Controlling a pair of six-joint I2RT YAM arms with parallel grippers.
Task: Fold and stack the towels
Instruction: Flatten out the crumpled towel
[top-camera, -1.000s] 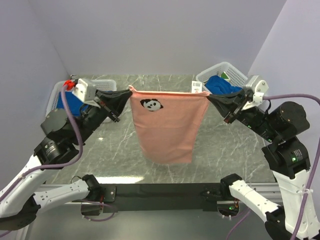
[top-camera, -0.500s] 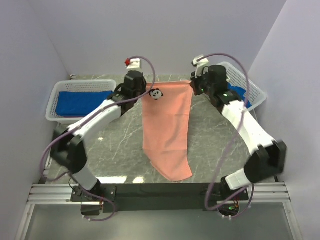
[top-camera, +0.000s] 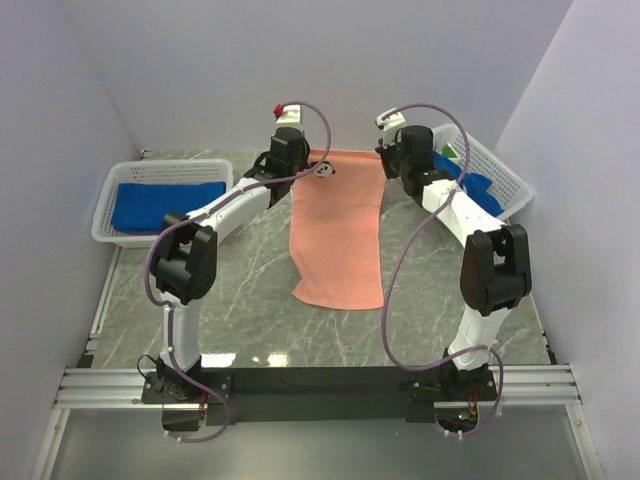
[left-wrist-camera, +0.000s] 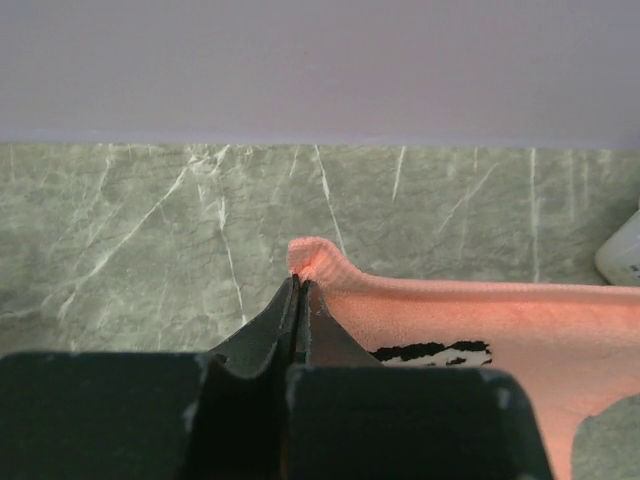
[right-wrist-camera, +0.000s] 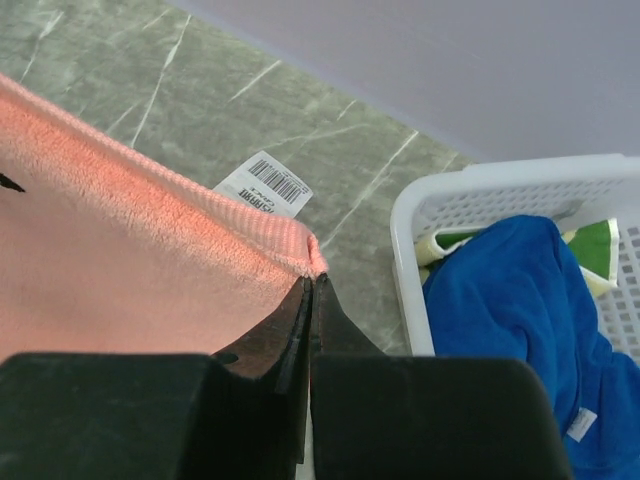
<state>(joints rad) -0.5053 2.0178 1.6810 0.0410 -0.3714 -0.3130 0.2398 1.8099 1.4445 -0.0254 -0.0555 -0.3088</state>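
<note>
The salmon-pink towel (top-camera: 340, 230) is held up by its far edge over the marble table, its panda patch (top-camera: 322, 171) at the far left corner. My left gripper (top-camera: 303, 168) is shut on the far left corner, seen in the left wrist view (left-wrist-camera: 318, 262). My right gripper (top-camera: 390, 167) is shut on the far right corner, seen in the right wrist view (right-wrist-camera: 300, 250), next to a white barcode label (right-wrist-camera: 263, 184) on the table. A royal blue towel (top-camera: 165, 201) lies in the left basket. Another blue towel (right-wrist-camera: 520, 300) and the yellow-green towel (right-wrist-camera: 597, 255) lie in the right basket.
A white lattice basket (top-camera: 105, 205) stands at the table's left edge. A second white basket (top-camera: 500, 165) stands at the far right, close to my right gripper. The back wall runs just behind both grippers.
Both arms have swung the hanging pink towel away to the far edge and lowered it. It is still held up by its far edge over the table, drawn out toward the near side.
</note>
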